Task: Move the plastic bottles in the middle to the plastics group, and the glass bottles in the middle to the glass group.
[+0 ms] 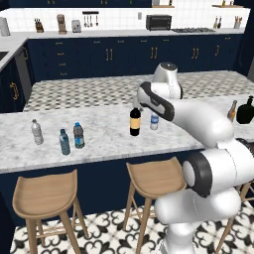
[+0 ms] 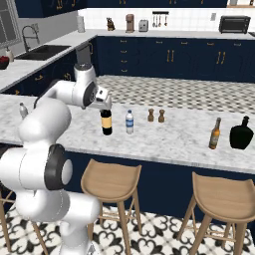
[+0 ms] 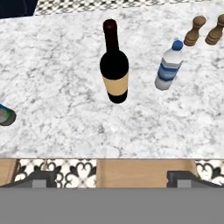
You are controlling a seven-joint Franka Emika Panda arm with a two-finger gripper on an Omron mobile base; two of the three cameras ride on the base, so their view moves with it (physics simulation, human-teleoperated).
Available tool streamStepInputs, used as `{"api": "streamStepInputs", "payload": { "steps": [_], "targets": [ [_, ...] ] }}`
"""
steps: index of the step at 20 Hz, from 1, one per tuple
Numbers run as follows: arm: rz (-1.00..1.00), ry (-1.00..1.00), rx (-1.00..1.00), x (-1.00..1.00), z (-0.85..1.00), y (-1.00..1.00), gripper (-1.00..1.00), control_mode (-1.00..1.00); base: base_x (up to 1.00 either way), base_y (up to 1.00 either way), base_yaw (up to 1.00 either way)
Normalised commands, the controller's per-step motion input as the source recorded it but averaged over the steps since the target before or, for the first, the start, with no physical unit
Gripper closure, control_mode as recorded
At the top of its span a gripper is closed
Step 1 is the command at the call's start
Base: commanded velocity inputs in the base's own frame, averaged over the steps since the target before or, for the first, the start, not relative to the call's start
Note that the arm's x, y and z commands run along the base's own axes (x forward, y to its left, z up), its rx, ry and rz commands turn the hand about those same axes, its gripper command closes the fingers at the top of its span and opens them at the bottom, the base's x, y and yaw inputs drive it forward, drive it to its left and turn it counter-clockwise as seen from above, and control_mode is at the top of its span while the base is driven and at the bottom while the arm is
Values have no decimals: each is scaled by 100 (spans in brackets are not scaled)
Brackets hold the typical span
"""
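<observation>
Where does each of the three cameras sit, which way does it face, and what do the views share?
Left base view: behind the arm to its left, looking forward and down over the marble counter; the white arm rises from the lower right.
Right base view: behind to its right, same counter; the arm rises from the lower left.
Hand view: on the hand, looking down at the counter; the claw tips show at the bottom.
Shared: all three show the wine bottle with the blue-labelled water bottle beside it.
</observation>
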Motion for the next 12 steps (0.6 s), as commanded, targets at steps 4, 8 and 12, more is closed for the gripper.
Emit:
{"api": "streamStepInputs", "payload": {
  "steps": [4, 8, 12],
  "targets": [
    [10, -1, 0, 45, 0, -15, -100, -100, 0, 0, 0],
    [13, -12, 0, 37, -19, -1, -100, -100, 0, 0, 0],
    [9, -2, 0, 47, -8, 9, -100, -100, 0, 0, 0]
  ]
}}
